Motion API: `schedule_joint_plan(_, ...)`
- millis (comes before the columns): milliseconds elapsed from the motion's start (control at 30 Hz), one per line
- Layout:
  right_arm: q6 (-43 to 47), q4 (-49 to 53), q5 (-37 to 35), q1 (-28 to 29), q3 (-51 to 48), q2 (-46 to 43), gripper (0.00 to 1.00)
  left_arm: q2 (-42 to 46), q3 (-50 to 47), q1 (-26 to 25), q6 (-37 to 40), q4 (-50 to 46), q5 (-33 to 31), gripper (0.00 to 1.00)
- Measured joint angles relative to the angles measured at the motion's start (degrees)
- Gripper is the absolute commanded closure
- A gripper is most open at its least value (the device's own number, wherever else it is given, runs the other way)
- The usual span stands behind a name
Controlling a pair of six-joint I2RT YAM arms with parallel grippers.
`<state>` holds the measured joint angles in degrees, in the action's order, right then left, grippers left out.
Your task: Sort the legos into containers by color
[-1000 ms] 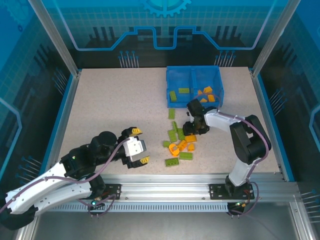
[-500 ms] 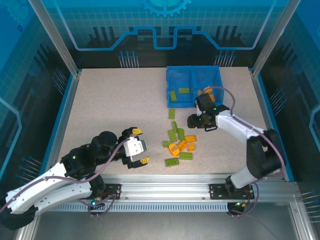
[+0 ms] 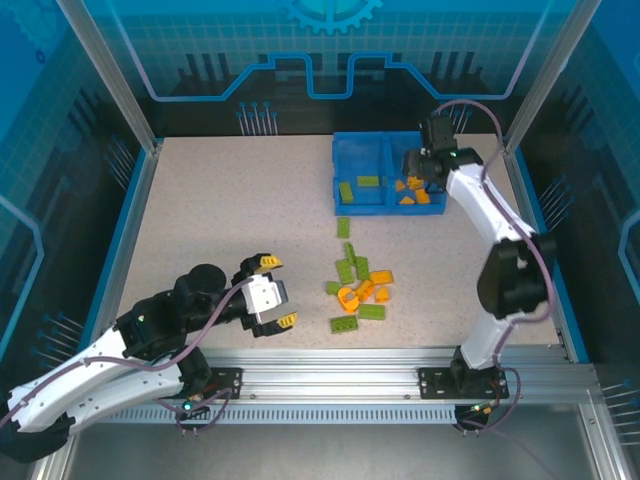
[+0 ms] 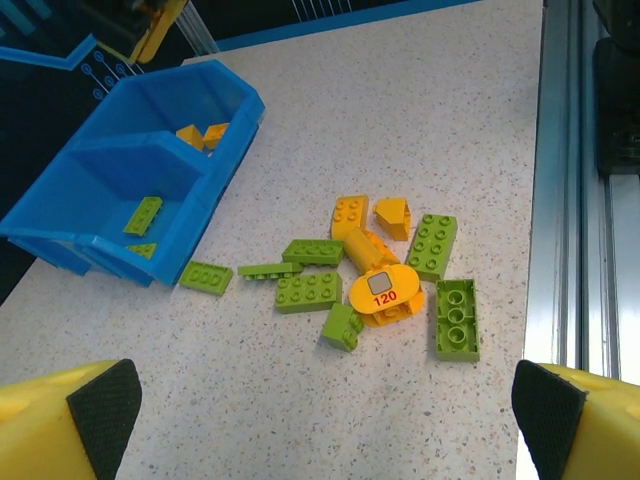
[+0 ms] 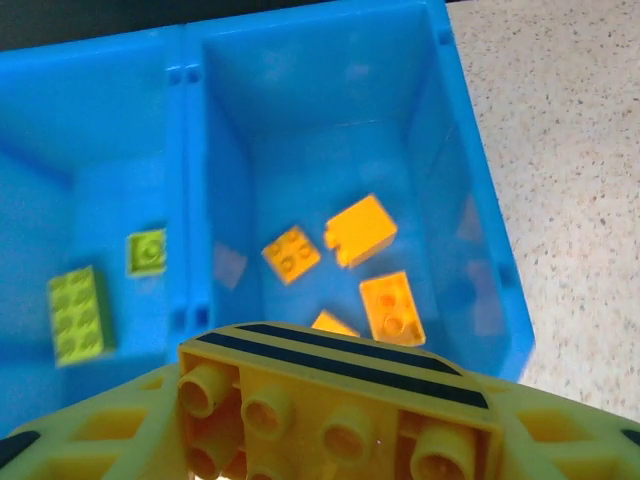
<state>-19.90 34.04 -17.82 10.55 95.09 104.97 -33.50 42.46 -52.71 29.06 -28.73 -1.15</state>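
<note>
From overhead: note right gripper (image 3: pixel 418 165) above blue bin (image 3: pixel 360 150), right compartment; left gripper (image 3: pixel 272 292) spread wide, near loose legos (image 3: pixel 358 290) on table (image 3: pixel 220 200). Left wrist: pads (image 4: pixel 100 410) wide apart, green and orange pile beyond. Right wrist: clamped on striped orange brick (image 5: pixel 340 400) over compartment holding orange bricks (image 5: pixel 360 232).

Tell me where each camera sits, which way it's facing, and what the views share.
Top external: above and behind, looking down on the table; both arms, left gripper and right gripper, show.
Left wrist: raised, facing across the loose bricks toward the blue bin; its wide-open fingertips frame the bottom.
Right wrist: looking down into the bin's right compartment; its fingers clamp an orange brick.
Shared: all three see the bin.
</note>
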Motion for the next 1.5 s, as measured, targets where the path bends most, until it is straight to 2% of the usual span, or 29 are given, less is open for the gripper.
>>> schedule_joint_plan(167, 0.3, 4.1, -1.9, -0.9, 16.8, 16.5, 0.58, 1.4, 0.0, 0.1, -0.2, 0.0, 0.0, 0.01)
schedule_joint_plan(400, -0.7, 11.8, -2.7, -1.3, 34.6, 30.8, 0.33, 2.5, -0.5, 0.4, -0.6, -0.4, 0.0, 0.01)
schedule_joint_plan(500, -0.9, 14.5, -2.7, -1.4, 37.3, 32.0, 0.25, 2.6, -0.7, 0.4, -0.6, -0.6, 0.0, 0.01)
schedule_joint_plan(667, -0.7, 16.3, -2.5, -1.4, 38.5, 31.3, 0.21, 2.8, -1.0, 0.9, -0.6, -0.6, 0.0, 0.01)
schedule_joint_plan(800, -0.4, 17.6, -1.6, -1.4, 38.0, 28.9, 0.22, 2.7, -1.0, 1.4, -2.0, -0.1, 0.0, 0.01)
schedule_joint_plan(933, -0.4, 17.7, 2.0, -1.3, 31.4, 20.9, 0.20, 0.6, -1.0, 1.6, -10.1, 4.3, -1.7, 0.01)
schedule_joint_plan(1067, -0.6, 14.3, 8.3, -1.3, 13.2, 4.6, 0.15, -8.1, 1.9, 1.6, -24.4, 7.5, -9.2, 0.01)
schedule_joint_plan(1233, -1.1, 10.0, 18.2, 0.4, -9.6, -20.0, 0.07, -26.5, 11.1, 2.4, -43.9, 7.2, -19.7, 0.01)
schedule_joint_plan(1400, -2.4, 8.3, 22.9, 7.2, -25.2, -39.2, 0.00, -44.7, 20.2, 5.7, -57.2, 5.8, -22.3, 0.05)
schedule_joint_plan(1500, -4.2, 8.5, 23.5, 10.5, -32.5, -47.6, 0.00, -56.4, 27.8, 7.6, -61.9, 4.2, -22.4, 0.07)
